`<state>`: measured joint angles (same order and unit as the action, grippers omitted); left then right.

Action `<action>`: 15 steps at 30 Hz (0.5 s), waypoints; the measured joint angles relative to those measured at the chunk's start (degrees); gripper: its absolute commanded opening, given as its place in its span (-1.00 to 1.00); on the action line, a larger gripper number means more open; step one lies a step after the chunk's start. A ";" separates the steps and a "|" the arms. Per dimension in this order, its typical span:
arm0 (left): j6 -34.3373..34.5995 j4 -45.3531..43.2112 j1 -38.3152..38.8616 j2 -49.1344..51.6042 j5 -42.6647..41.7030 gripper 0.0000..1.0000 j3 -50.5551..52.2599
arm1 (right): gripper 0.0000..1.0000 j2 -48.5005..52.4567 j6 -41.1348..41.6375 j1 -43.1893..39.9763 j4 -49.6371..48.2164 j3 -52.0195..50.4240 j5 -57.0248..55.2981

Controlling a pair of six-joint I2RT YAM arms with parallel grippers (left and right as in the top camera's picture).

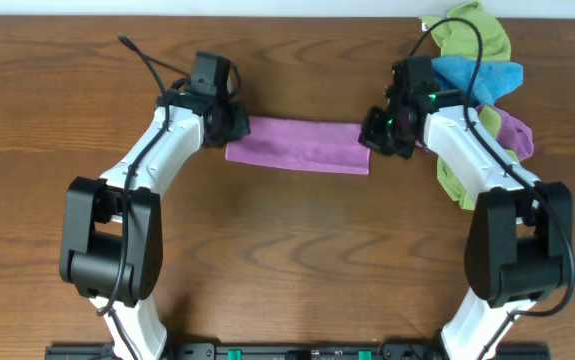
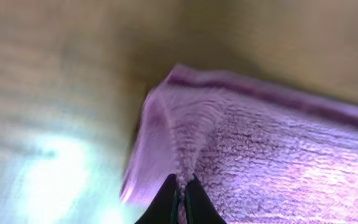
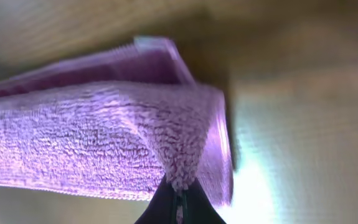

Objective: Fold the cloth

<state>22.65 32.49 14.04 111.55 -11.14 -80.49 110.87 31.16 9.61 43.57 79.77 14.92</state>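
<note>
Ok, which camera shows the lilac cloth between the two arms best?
Overhead: the cloth shows whole, a folded strip spanning between the left gripper and right gripper. Each wrist view shows only one pinched end, close and blurred.

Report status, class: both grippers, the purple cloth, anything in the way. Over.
Left gripper shut on the cloth, left end. Right gripper shut on right end. Cloth a doubled strip, spanning both. Spare cloths heaped beside right arm.
</note>
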 measured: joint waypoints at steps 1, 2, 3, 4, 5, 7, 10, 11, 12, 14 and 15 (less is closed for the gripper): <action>-0.04 1.25 0.07 0.00 0.44 -0.88 0.00 | -0.97 0.04 -0.04 0.02 1.07 0.00 0.28; -0.04 2.10 0.15 0.02 0.90 -0.88 0.00 | -0.97 0.09 -0.15 0.02 1.64 0.00 0.55; -0.07 2.49 0.22 0.04 1.14 -0.88 0.00 | -0.88 0.09 -0.22 0.04 2.01 0.00 0.72; -0.11 2.64 0.26 0.04 1.44 -0.66 0.00 | -0.43 0.09 -0.22 0.04 2.19 0.00 0.79; -0.42 2.47 0.31 0.04 1.86 -0.24 0.00 | 0.04 0.09 -0.22 0.04 2.23 0.00 0.76; -0.39 1.99 0.24 0.04 2.78 -0.18 0.00 | 0.46 0.09 -0.63 0.02 2.38 0.00 0.24; -0.94 2.47 -0.04 0.04 4.04 0.33 -0.04 | 0.82 0.09 -0.90 -0.02 2.45 0.00 0.00; -0.87 2.93 -0.07 0.04 4.20 0.34 -0.22 | 0.80 0.09 -1.18 -0.07 2.45 0.00 -0.07; -1.33 3.45 -0.07 0.04 4.33 0.36 -0.46 | 0.79 0.09 -1.20 -0.07 2.45 0.00 -0.04; -2.62 4.68 -0.07 0.04 4.48 0.59 -1.75 | -0.29 0.09 -1.57 -0.17 2.49 0.09 -0.07; -3.65 4.96 -0.07 0.00 4.55 0.52 -2.60 | -0.97 0.09 -1.55 -0.28 2.54 0.31 0.02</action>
<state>19.00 37.45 13.98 111.55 -6.59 -83.09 110.96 29.61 9.32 46.11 80.07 14.94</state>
